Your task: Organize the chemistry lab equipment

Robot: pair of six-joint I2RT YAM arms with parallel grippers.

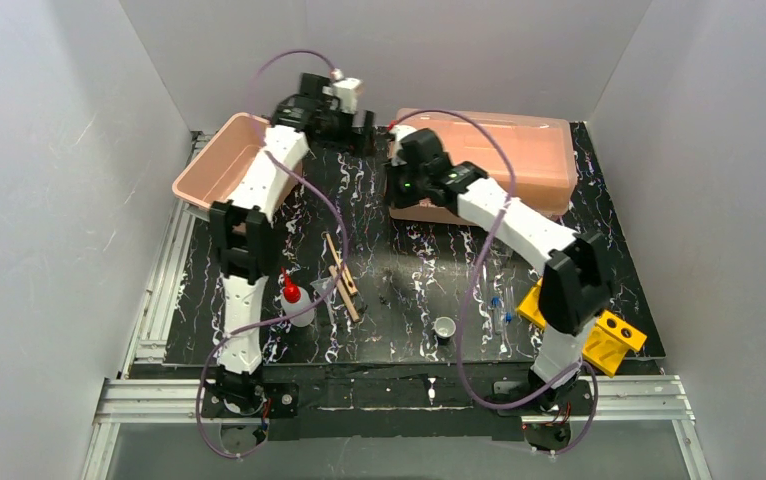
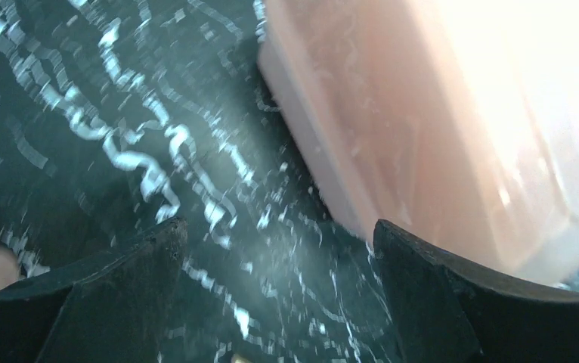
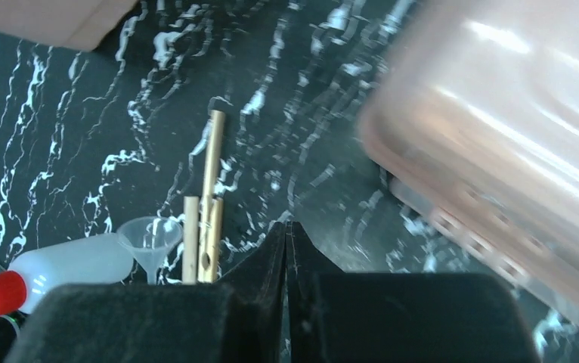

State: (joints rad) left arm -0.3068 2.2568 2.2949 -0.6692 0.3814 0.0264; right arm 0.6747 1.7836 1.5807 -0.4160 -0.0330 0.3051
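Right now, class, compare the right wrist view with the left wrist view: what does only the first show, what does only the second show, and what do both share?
Only the right wrist view: the wooden clamps, a clear funnel, the white squeeze bottle with its red nozzle, and the right gripper shut. Only the left wrist view: the left gripper, jaws wide apart and empty. Both: the black marbled table and a translucent pink box.

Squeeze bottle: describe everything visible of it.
The squeeze bottle is small, with a white plastic-looking body and a red pointed nozzle. It seems to stand upright on the black marbled table, close to the left arm. A clear funnel sits right beside it; contact is unclear. No gripper touches it.
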